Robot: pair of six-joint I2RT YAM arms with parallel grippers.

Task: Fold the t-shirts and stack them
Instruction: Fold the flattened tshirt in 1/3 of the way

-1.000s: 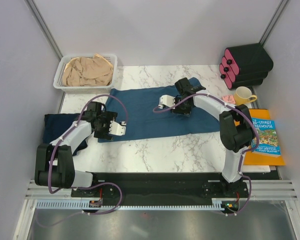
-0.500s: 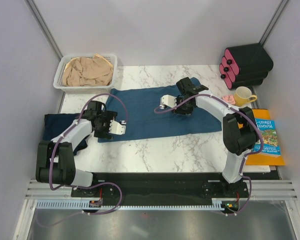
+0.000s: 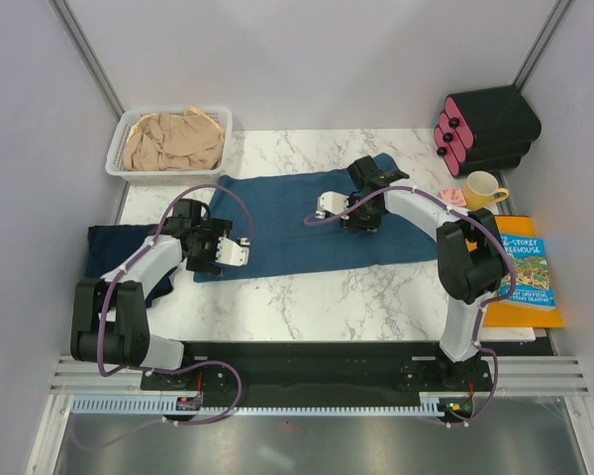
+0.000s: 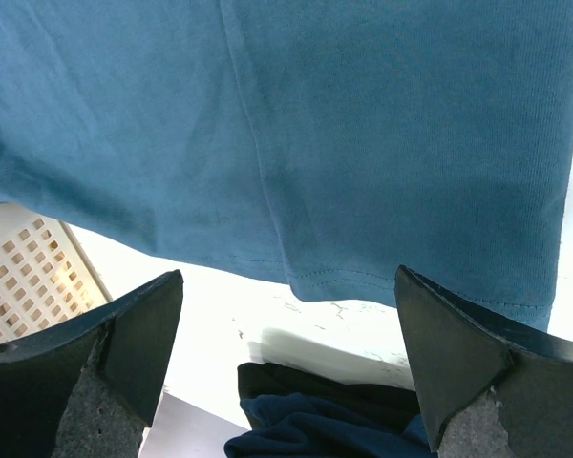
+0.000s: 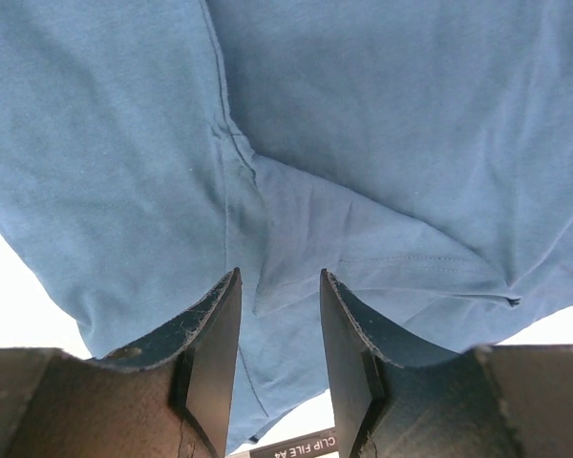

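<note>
Teal shirt (image 3: 297,223) spread flat on table (image 3: 376,297), on near right side of basket (image 3: 116,150).
Beige shirt (image 3: 173,142) crumpled inside basket.
Navy shirt (image 3: 114,252) bunched on near side of basket, well apart from it.
Left gripper (image 3: 228,252) on near side of basket, low over teal hem. Jaws wide apart, nothing between.
Right gripper (image 3: 359,220) well right of basket, low over teal sleeve seam. Jaws narrowly apart, cloth crease under the gap, pads not closed on it.
</note>
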